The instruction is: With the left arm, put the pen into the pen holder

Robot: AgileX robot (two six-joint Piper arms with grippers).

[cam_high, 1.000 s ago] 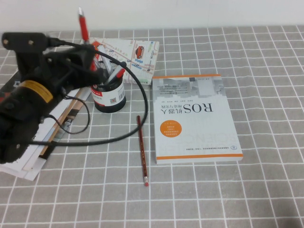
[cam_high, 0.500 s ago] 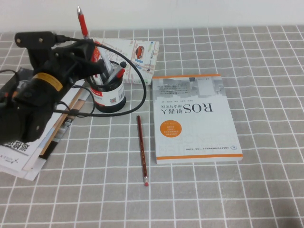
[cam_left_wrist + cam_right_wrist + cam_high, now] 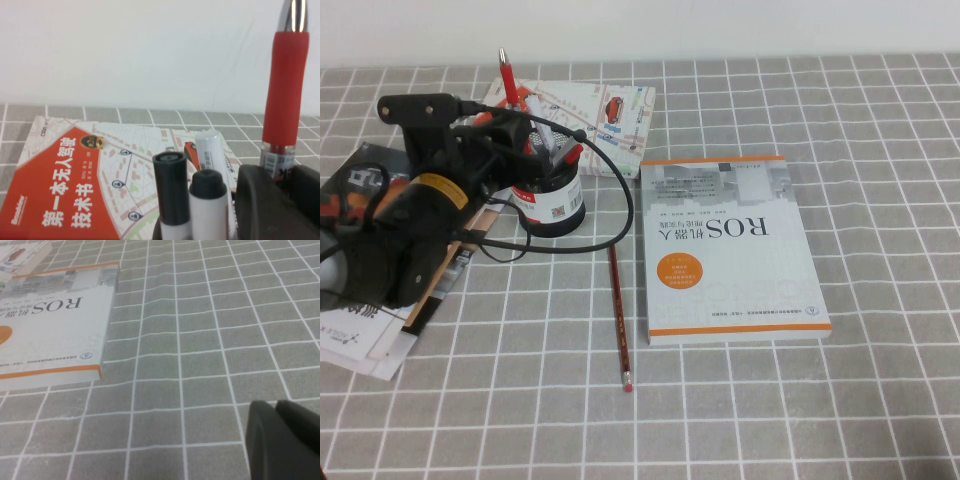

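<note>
One black left gripper (image 3: 525, 150) far left, over the small round black pen holder (image 3: 552, 205) with its red-and-white label, pinching the short bright red plastic pen (image 3: 508, 80) upright, butt end down among the markers already in the cup. Step in hand, by the look of it: lowering and letting go. Next move calls for spreading the claw, then lifting straight clear. Further right, thin dark-red pencil (image 3: 618, 312), then grey-and-orange book (image 3: 730, 250). Right gripper (image 3: 282, 440) low above bare cloth, pressed together.
</note>
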